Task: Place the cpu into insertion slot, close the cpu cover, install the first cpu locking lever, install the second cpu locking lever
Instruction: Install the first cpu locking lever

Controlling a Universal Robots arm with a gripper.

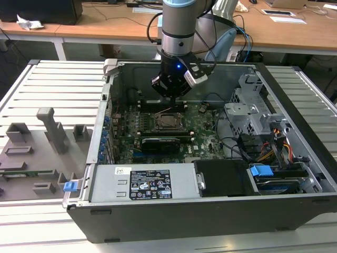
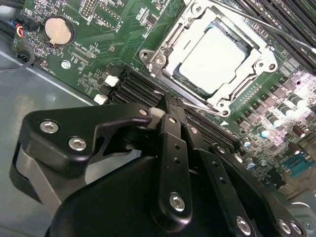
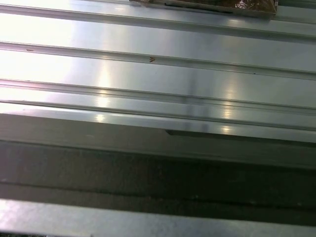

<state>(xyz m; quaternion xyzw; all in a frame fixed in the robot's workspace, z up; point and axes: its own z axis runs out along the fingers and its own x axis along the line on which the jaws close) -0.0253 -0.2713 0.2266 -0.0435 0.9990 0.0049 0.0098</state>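
Open computer case (image 1: 158,213) | arm (image 1: 179,31) upright above cpu cover (image 2: 167,52) | claw (image 2: 168,102) pressed together at cover's edge

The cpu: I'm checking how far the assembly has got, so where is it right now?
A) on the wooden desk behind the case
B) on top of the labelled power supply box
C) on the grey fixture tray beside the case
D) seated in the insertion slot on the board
D: in the second wrist view the cpu lies flat in the insertion slot, with the cpu cover framing its silvery top.
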